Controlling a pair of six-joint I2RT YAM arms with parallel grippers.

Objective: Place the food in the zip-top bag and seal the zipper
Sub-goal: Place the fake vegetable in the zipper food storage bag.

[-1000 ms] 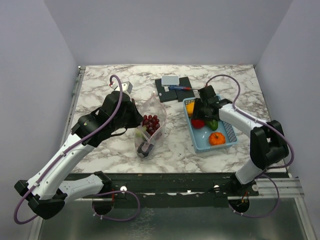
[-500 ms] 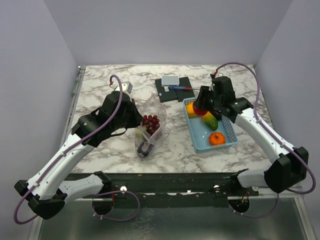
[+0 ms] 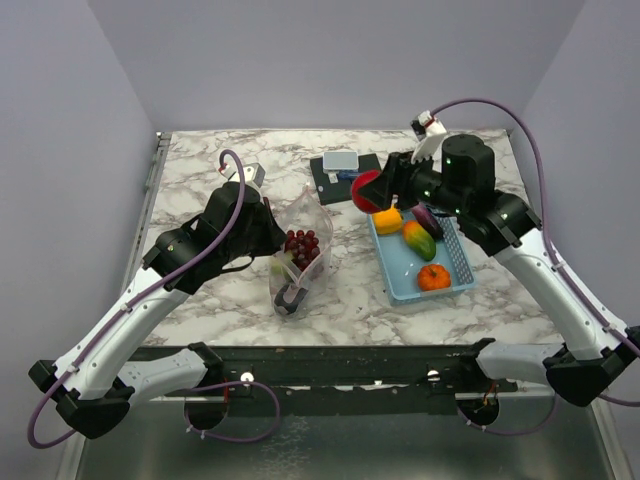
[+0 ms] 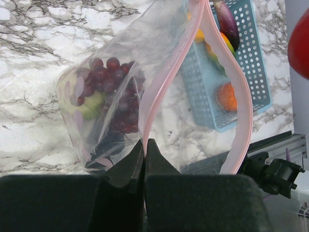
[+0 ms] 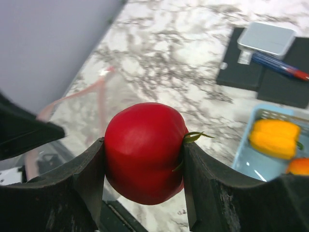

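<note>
The clear zip-top bag [image 3: 298,255] lies on the marble with its mouth held open; its pink zipper [image 4: 164,82] curves in two strips. Inside it are dark grapes [image 3: 302,246] [image 4: 108,79] and a green piece [image 4: 91,104]. My left gripper [image 4: 145,142] is shut on the zipper's near strip, by the bag's left side [image 3: 268,232]. My right gripper [image 5: 144,154] is shut on a red tomato [image 5: 144,151], raised above the table between bag and basket [image 3: 368,191]. More food lies in the blue basket [image 3: 455,283]: a yellow piece [image 3: 387,219], a mango-like piece [image 3: 419,240], an orange one [image 3: 433,277], a purple aubergine [image 4: 226,21].
A black pad with a white box [image 3: 340,160] and a pen [image 3: 352,176] lies at the table's back, just behind the raised tomato. Purple walls close in the table on three sides. A metal rail [image 3: 330,365] runs along the near edge.
My right gripper has lifted the red tomato out of the basket and carried it up and to the left, toward the bag. The left arm and bag have stayed still.
</note>
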